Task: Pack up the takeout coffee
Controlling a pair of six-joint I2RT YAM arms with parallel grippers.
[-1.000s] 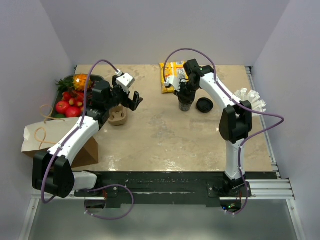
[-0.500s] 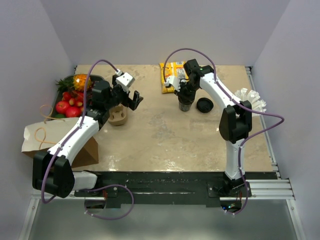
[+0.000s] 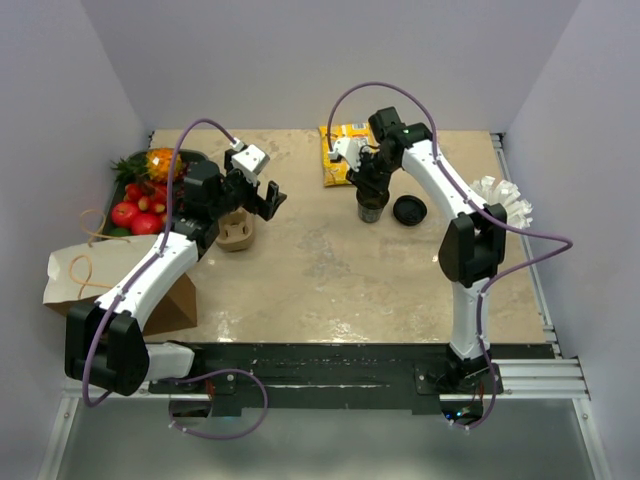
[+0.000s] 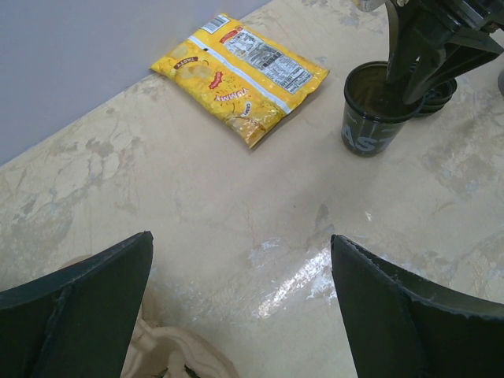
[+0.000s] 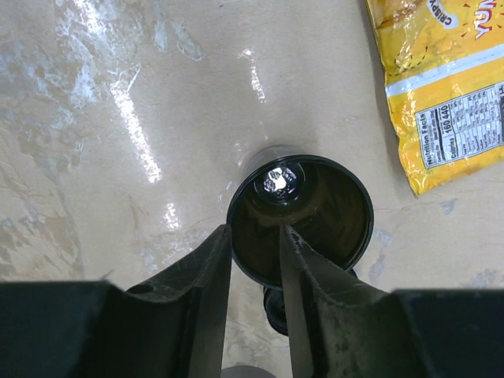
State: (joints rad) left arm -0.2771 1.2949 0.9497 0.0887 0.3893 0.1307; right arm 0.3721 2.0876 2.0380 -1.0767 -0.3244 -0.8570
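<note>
Item: cup — upright on the surface, lid just beside it. Right claw narrow, straddling the rim; pinch cannot be told. Left claw wide, above the cup tray. Handling: clamp the wall squarely, lift straight — stay level.

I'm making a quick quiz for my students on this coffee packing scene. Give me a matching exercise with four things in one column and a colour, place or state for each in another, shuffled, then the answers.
Things:
1. cup
2. lid
3. snack bag
4. paper bag

Descriptions:
A. brown, at the far left
B. yellow, lying flat
C. dark, standing upright with its top open
D. black, lying just right of the cup in the top view

Pairs: 1-C, 2-D, 3-B, 4-A
</note>
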